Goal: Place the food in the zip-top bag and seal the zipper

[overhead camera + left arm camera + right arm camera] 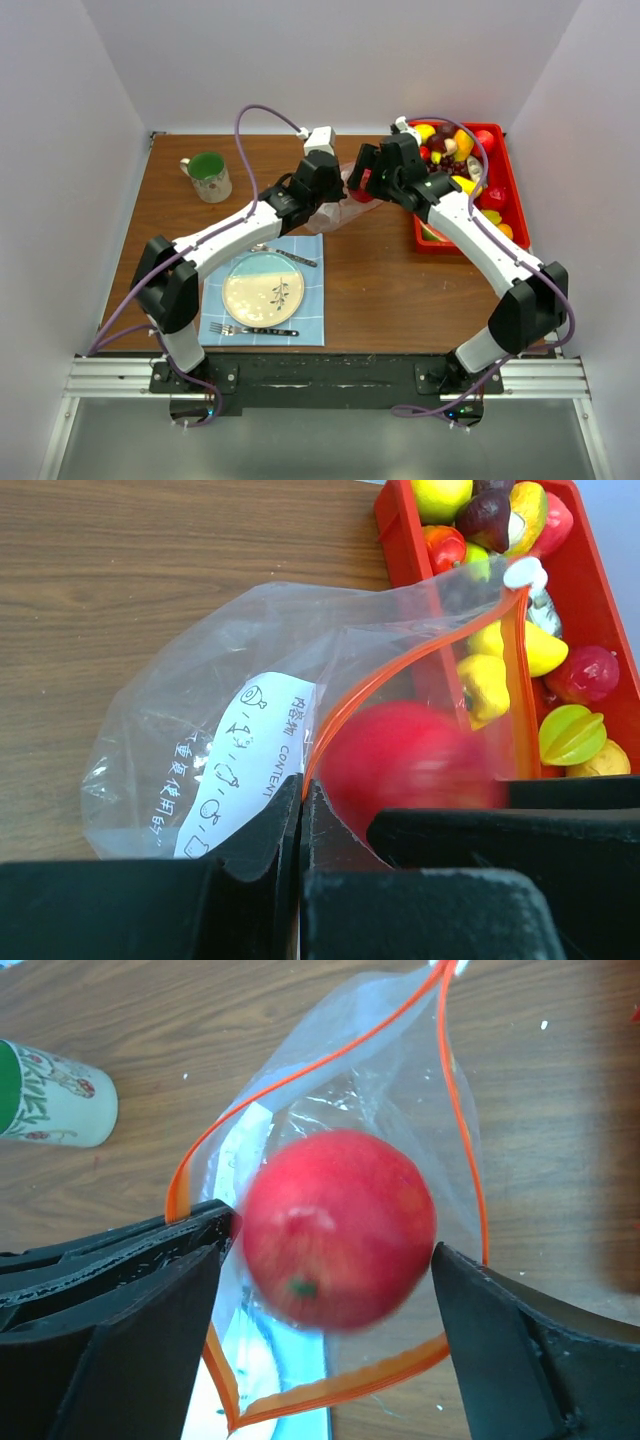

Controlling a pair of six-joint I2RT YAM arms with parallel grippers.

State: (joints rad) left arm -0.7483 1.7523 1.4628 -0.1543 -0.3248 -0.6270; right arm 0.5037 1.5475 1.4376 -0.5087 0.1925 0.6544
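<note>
The right gripper (332, 1245) stood spread, the apple (338, 1222) blurred and seemingly loose between its 2 jaws, directly above the bag (200, 680) mouth (pinched agape by the clenched left gripper (302, 800)) near the table (380, 280) far edge.

**Clear film, glossy fruit**

The zip-top bag (190, 700) is clear, crinkly plastic film, its zipper (300, 1078) a smooth orange-red plastic strip, and its white label (250, 745) looks like matt paper. The red apple (340, 1225) is glossy. The table (150, 560) shows matt wood grain, the tray (400, 540) shiny red plastic. The right gripper fingers (110, 1320) are matt black.
</note>
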